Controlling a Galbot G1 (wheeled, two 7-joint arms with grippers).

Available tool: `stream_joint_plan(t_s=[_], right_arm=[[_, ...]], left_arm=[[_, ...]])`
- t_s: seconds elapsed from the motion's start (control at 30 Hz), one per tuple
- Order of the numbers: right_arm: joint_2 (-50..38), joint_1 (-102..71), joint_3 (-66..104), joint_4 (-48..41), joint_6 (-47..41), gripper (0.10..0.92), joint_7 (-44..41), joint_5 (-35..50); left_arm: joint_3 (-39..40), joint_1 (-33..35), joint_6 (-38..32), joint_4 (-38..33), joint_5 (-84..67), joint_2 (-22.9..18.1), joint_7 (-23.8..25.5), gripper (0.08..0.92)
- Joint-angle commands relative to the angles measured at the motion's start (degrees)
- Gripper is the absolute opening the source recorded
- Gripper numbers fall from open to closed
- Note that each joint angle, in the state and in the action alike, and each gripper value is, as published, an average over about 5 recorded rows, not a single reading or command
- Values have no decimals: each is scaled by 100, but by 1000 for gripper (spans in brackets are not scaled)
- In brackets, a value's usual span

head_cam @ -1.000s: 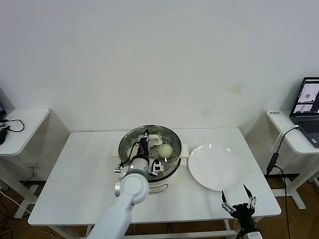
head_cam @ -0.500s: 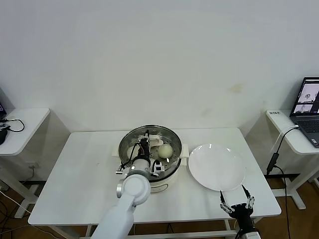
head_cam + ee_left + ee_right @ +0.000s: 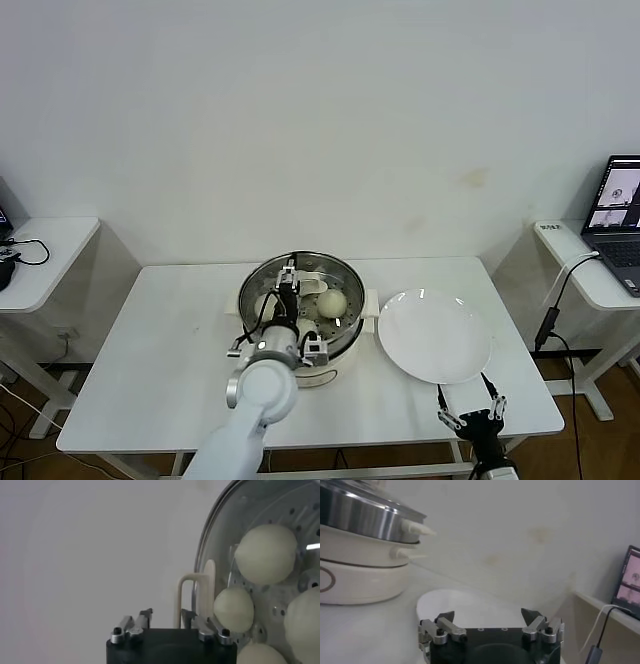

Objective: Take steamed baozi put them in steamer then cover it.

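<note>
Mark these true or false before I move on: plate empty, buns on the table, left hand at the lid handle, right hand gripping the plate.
1. The white plate is empty. True.
2. The buns lie on the table. False: they sit inside the pot.
3. The left hand is over the pot, at the lid handle. True.
4. The right hand grips the plate. False: it is open, at the table's near edge, clear of the plate.

The left arm covers the near rim of the steamer in the head view, so only one baozi shows clearly there. The left wrist view crops the steamer and two buns at its edges. The laptop is cut off at the right edge.
</note>
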Motion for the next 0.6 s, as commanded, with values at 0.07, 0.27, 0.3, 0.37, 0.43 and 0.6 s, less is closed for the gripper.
stream_joint_plan(t_s=[0.07,0.27,0.3,0.37,0.43,0.6], right_arm=[[16,-31,-7,21,-2,823,0,-36],[-14,-77,-25,20,-4,823,-2,-15],[-25,-86,-27,22,-4,823,-3,4],[-68,-114,-31,30,1,822,-6,55],[-132,-153,-40,45,14,823,-12,124],[-257,-228,-108,84,42,823,-45,292]], left_arm=[[-43,946,-204,-1210,-199,379,-299,676],[-223,2050,-620,-2462,-966,744,-1138,808],[-321,2258,-708,-2675,-1201,773,-1348,817],[-662,2712,-867,-3068,-1920,794,-1809,821],[-1156,3147,-997,-3391,-3109,812,-2281,822],[-2783,4076,-1606,-3611,-7884,973,-3546,823]])
